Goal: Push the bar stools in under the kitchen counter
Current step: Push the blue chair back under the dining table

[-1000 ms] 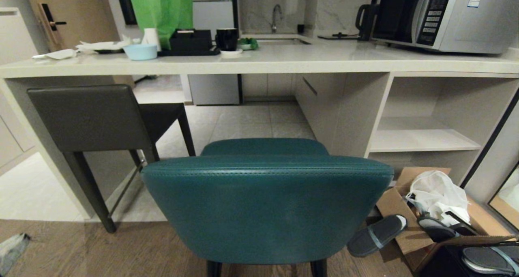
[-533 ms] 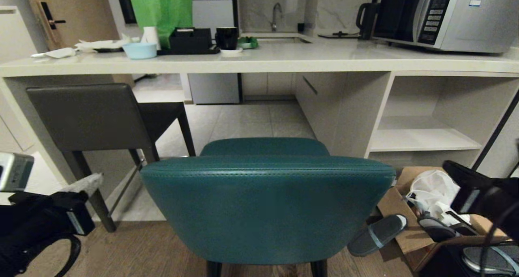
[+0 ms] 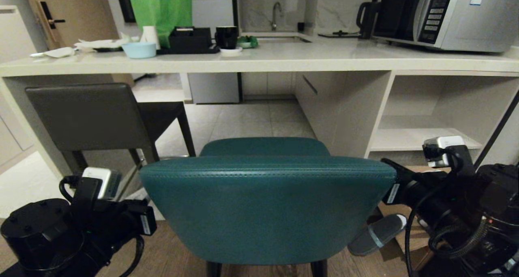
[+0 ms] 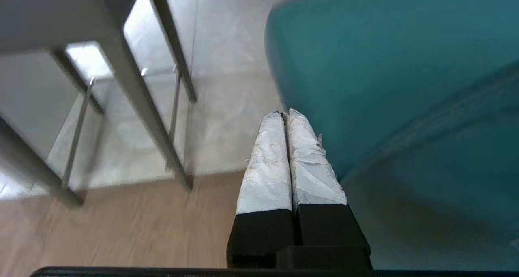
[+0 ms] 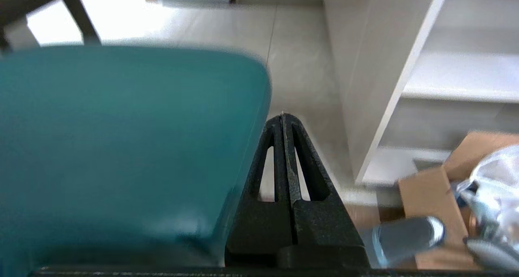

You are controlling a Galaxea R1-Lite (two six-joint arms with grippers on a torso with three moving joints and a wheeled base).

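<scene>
A teal stool (image 3: 265, 206) stood on the wood floor (image 3: 178, 256) in front of the kitchen counter (image 3: 284, 60), its curved back toward the camera and its seat short of the counter's edge. To its left, a dark grey stool (image 3: 91, 117) sat partly under the counter, its seat below the stone top and its square back just outside.

The left end effector (image 4: 284, 117), its 2 white-wrapped fingers (image 4: 267, 163) pressed together and holding nothing, pointed past the left edge of the teal stool's back; it appeared just beside the padding, though contact could not be confirmed. The right end effector (image 5: 282, 117), its black fingers also pressed together and empty, sat just beside the right edge of the same back.

On the counter were a microwave (image 3: 442, 15), a pale blue bowl (image 3: 139, 50) and a black mug (image 3: 226, 37). An open cardboard box (image 5: 434, 192) and a grey slipper (image 3: 377, 234) lay on the floor right of the teal stool, below the open shelves (image 3: 421, 139).
</scene>
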